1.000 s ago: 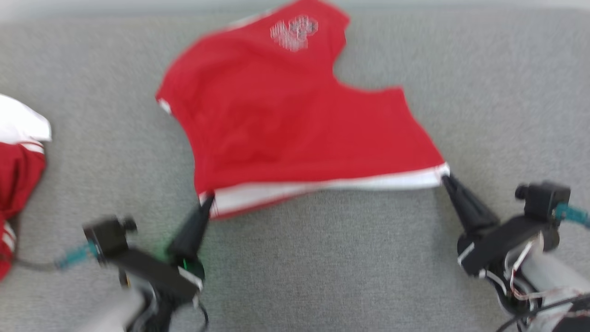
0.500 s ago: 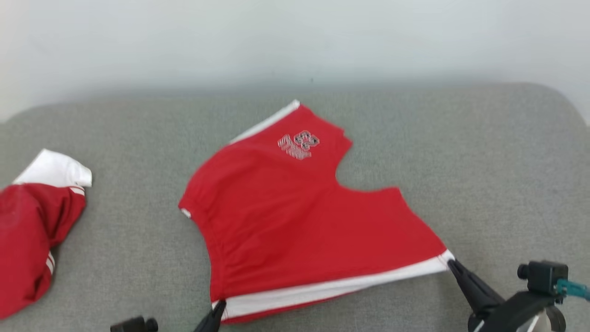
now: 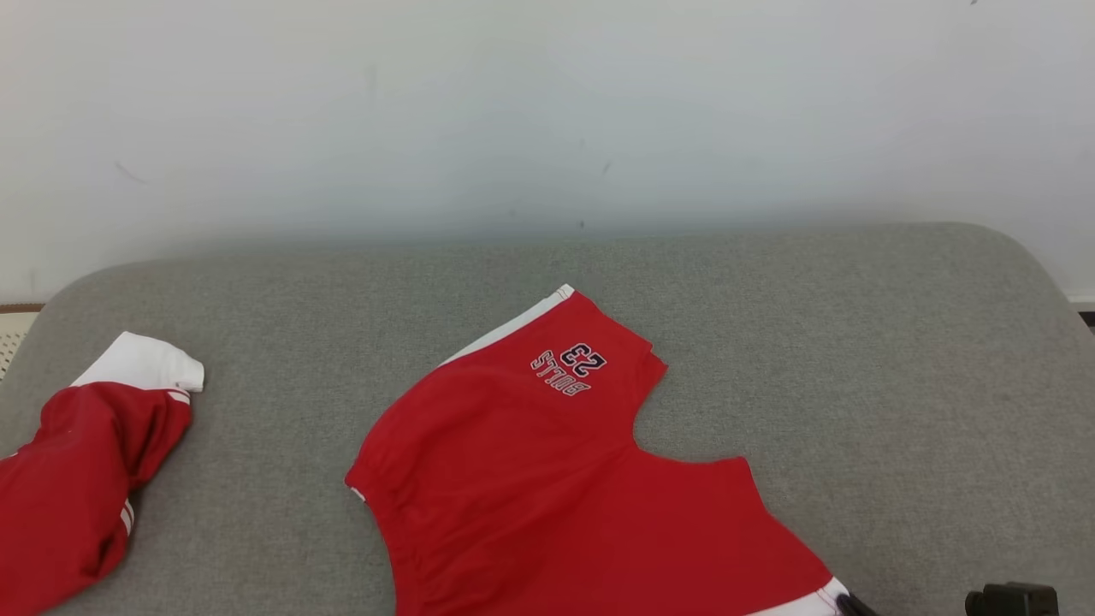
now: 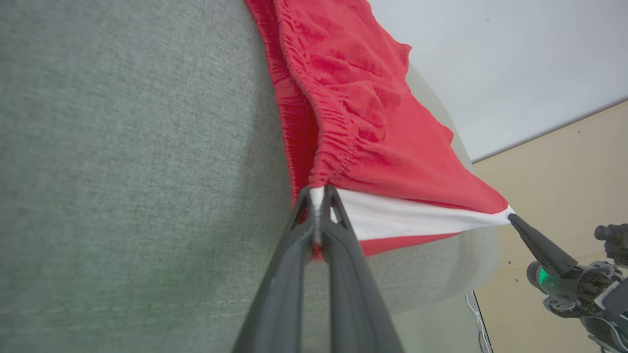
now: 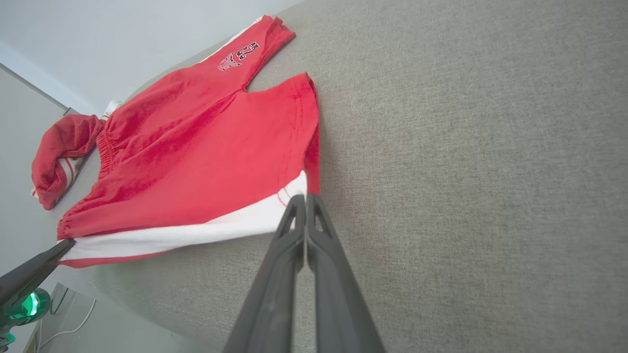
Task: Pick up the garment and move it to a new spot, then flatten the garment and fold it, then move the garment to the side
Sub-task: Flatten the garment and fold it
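Note:
The garment (image 3: 556, 496) is a pair of red shorts with a white side stripe and a "23" print, lying spread on the grey padded table (image 3: 855, 342). In the left wrist view my left gripper (image 4: 317, 193) is shut on the gathered waistband corner of the garment (image 4: 363, 127) where the white stripe ends. My right gripper (image 5: 305, 198) is shut on the leg-hem corner of the garment (image 5: 196, 147) at the same stripe. The white edge runs taut between the two. The right gripper's tip (image 3: 843, 601) peeks in at the bottom of the head view.
A second red and white garment (image 3: 77, 479) lies bunched at the table's left edge. A pale wall (image 3: 547, 111) stands behind the table. Bare grey surface stretches to the right and behind the shorts. Beyond the table's near edge a beige floor (image 4: 554, 162) shows.
The head camera has tilted up, so the shorts sit lower in its picture and the wall has come in. Both grippers keep their hold on the striped edge.

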Available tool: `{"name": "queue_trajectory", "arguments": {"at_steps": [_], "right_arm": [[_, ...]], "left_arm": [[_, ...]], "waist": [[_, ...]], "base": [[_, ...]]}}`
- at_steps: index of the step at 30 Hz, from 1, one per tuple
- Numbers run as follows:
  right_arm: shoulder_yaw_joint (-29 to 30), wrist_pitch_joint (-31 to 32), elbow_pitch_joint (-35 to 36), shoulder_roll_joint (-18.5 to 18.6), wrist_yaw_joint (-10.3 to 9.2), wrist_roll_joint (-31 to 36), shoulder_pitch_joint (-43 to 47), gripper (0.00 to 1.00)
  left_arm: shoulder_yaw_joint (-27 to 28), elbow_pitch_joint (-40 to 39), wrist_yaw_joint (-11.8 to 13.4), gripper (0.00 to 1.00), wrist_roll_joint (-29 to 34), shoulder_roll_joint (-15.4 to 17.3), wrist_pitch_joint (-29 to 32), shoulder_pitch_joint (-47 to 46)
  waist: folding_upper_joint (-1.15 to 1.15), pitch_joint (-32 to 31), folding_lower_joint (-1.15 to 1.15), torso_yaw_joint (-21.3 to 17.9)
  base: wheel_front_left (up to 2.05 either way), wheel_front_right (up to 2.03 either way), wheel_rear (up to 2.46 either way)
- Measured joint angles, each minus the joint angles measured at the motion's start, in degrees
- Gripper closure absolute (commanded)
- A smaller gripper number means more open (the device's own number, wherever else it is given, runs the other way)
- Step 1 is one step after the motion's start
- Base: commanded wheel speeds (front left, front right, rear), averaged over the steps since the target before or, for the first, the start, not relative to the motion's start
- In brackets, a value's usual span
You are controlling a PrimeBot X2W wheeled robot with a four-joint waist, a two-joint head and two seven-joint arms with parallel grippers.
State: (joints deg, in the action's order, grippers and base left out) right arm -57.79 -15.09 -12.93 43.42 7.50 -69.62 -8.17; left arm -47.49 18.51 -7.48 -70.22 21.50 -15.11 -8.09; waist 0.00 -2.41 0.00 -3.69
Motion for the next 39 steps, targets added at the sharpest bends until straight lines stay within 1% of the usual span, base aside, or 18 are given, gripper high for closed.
{"name": "queue_trajectory", "arguments": {"at_steps": [5, 9, 11, 15, 19, 23, 26, 31, 39], "right_arm": [[-1.4, 0.0, 1.2, 1.5, 0.00, 0.1, 1.5, 1.00], [-0.9, 0.0, 2.3, 2.3, 0.00, 0.2, 1.7, 1.00], [1.1, 0.0, 2.6, 2.3, 0.00, 1.2, 0.7, 1.00], [6.4, 0.0, 2.2, 0.9, 0.00, 5.9, -3.3, 1.00], [9.9, 0.0, -0.6, -1.4, 0.00, 11.3, -8.1, 1.00], [11.6, 0.0, -5.0, -3.8, 0.00, 14.9, -15.2, 1.00], [11.5, 0.1, -8.8, -5.5, 0.00, 16.9, -20.1, 1.00], [9.6, 1.1, -13.6, -7.2, 0.00, 20.1, -28.7, 1.00], [7.3, 2.0, -22.4, -9.9, 0.00, 22.8, -40.1, 1.00]], "left_arm": [[0.1, 0.1, 0.0, 1.00, 0.3, -0.3, 0.0, 2.1], [0.5, -0.6, 0.0, 1.00, 0.9, -0.7, 0.0, 2.3], [1.5, -1.6, 0.0, 1.00, 1.6, -1.0, 0.0, 2.2], [5.8, -5.4, 0.0, 1.00, 2.5, -2.6, 0.0, 1.2], [9.5, -9.4, 0.0, 1.00, 2.6, -4.4, 0.0, -1.2], [10.1, -11.0, 0.0, 1.00, 2.7, -5.7, 0.0, -6.0], [9.4, -11.2, 0.0, 1.00, 3.5, -6.3, 0.0, -9.5], [9.0, -10.5, 0.0, 1.00, 3.8, -7.5, 0.0, -13.1], [11.0, -8.1, 0.0, 1.00, 5.2, -10.0, 0.0, -17.5]], "waist": [[0.00, -0.3, 0.00, 0.8], [0.00, 0.1, 0.00, 1.7], [0.00, 0.5, 0.00, 2.1], [0.00, 1.5, 0.00, 3.1], [0.00, 3.0, 0.00, 4.5], [0.01, 5.4, 0.02, 6.1], [0.01, 7.1, 0.02, 7.8], [0.01, 10.1, 0.02, 10.5], [0.02, 15.0, 0.02, 14.2]], "base": [[0.00, 0.00, 0.00], [0.00, 0.00, 0.00], [0.00, 0.00, 0.00], [0.00, 0.00, 0.00], [0.00, 0.00, 0.00], [0.00, 0.00, 0.00], [0.00, 0.00, 0.00], [0.00, 0.00, 0.00], [0.00, 0.00, 0.00]]}}
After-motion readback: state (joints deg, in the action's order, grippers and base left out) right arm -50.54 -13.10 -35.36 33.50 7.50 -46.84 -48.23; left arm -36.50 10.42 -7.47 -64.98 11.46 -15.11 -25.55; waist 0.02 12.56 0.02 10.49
